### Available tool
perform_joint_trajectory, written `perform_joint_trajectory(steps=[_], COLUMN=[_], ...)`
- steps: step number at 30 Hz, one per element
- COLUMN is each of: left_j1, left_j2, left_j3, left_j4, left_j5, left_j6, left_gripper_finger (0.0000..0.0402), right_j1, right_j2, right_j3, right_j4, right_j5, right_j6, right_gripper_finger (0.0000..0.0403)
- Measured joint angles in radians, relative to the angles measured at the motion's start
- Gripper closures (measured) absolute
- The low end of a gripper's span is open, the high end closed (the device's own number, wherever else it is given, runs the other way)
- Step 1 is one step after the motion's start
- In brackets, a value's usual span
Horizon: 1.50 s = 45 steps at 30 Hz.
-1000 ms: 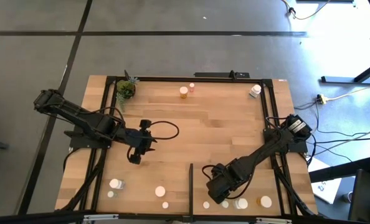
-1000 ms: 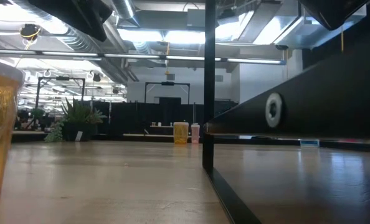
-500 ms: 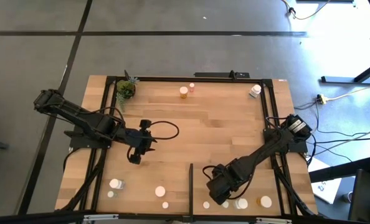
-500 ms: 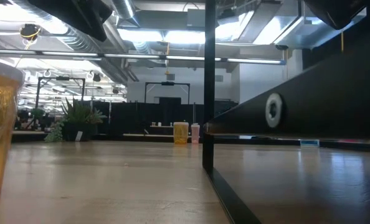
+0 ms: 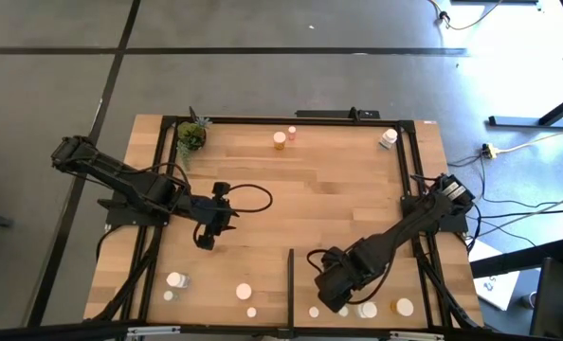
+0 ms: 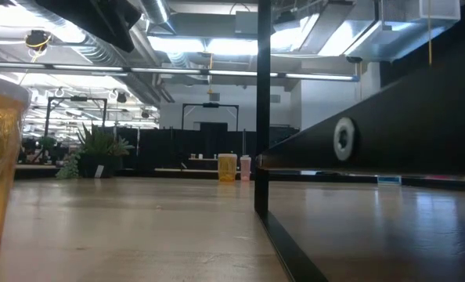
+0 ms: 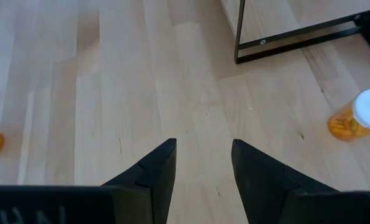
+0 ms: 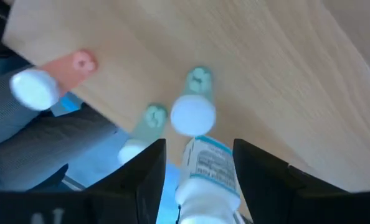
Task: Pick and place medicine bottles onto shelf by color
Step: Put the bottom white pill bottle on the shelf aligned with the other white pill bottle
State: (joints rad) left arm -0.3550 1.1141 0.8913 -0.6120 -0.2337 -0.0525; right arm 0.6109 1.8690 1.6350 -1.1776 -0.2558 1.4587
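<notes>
since a second ago our right arm's elbow has shifted slightly near the worktop's [image 5: 291, 204] right edge; little else has moved. our right end effector [image 5: 336, 286] is raised well above the worktop at the near edge, right of the shelf's black strip [image 5: 291, 279], its fingers apart on either side of a white-capped bottle with a white label [image 8: 200, 158]; we cannot tell whether they press it. other bottles [image 5: 403, 307] stand close by it. our left end effector [image 5: 204, 242] hovers released, empty, over bare wood left of centre. an orange bottle [image 5: 280, 140] stands at the far edge, near the plant [image 5: 190, 135].
</notes>
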Motion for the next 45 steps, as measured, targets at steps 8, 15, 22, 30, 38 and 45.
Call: perform_joint_trajectory(steps=[8,15,22,30,38,45], left_j1=[0.0,0.0,0.0,0.018,0.07,0.005], left_j2=[0.0,0.0,0.0,0.0,0.0,0.0], left_j3=[0.0,0.0,0.0,0.0,0.0,0.0], left_j4=[0.0,0.0,0.0,-0.001,-0.095,-0.342], left_j5=[0.0,0.0,-0.015,-0.07,-0.062,0.072], left_j6=[0.0,-0.007,-0.18,-0.254,-0.381,-0.544], left_gripper_finger=[0.0253,0.0253,0.0253,0.0253,0.0253,0.0253], right_j1=[0.008,0.019,0.017,-0.026,-0.144,-0.213], right_j2=[-0.001,-0.001,-0.001,-0.001,-0.001,-0.001], right_j3=[0.175,0.271,0.275,0.275,0.274,0.273], right_j4=[-0.152,-0.222,-0.17,-0.254,-0.39,-0.343], right_j5=[0.187,0.506,0.576,0.724,0.716,0.679], right_j6=[-0.008,-0.089,-0.308,-0.435,-0.55,-0.716], right_gripper_finger=[0.0214,0.0214,0.0214,0.0214,0.0215,0.0215])
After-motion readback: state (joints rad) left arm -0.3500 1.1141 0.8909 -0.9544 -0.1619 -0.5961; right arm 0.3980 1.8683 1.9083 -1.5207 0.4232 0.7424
